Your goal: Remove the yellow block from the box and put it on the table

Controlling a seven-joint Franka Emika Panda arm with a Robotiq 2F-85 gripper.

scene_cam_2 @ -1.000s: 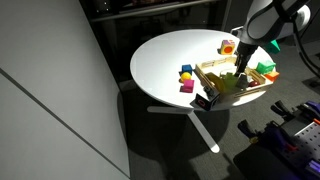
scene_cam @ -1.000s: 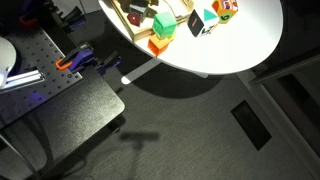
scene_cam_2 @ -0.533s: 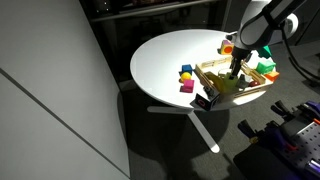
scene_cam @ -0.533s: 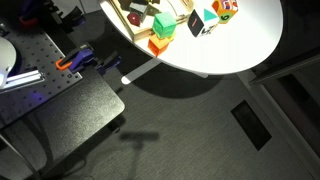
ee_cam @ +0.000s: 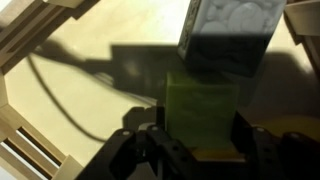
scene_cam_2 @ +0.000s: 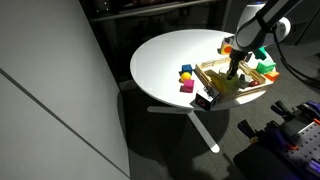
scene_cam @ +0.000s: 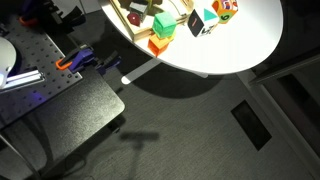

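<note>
In the wrist view the yellow block point(ee_cam: 203, 105), a pale lime-tinted cube, rests on the floor of the light-wood box point(ee_cam: 70, 40). My gripper point(ee_cam: 200, 140) is down over the block. One dark finger presses each of its two sides, so the gripper is shut on the block. In an exterior view the gripper point(scene_cam_2: 236, 72) reaches down into the box point(scene_cam_2: 235, 97) on the white round table point(scene_cam_2: 170, 55). There the fingers hide the block. Only the table point(scene_cam: 240, 45) edge and some blocks show in the low exterior view; the gripper is out of frame.
A grey patterned block point(ee_cam: 225, 25) stands just beyond the yellow one, touching or nearly so. Box walls point(ee_cam: 30, 150) rise at the left. On the table outside the box lie a blue block point(scene_cam_2: 186, 72), a small yellow object, a magenta block point(scene_cam_2: 186, 86) and an orange block point(scene_cam_2: 228, 47).
The arm has lowered slightly into the box. The jaws have gone from wide open to closed against the yellow block's sides. The block itself has not moved.
</note>
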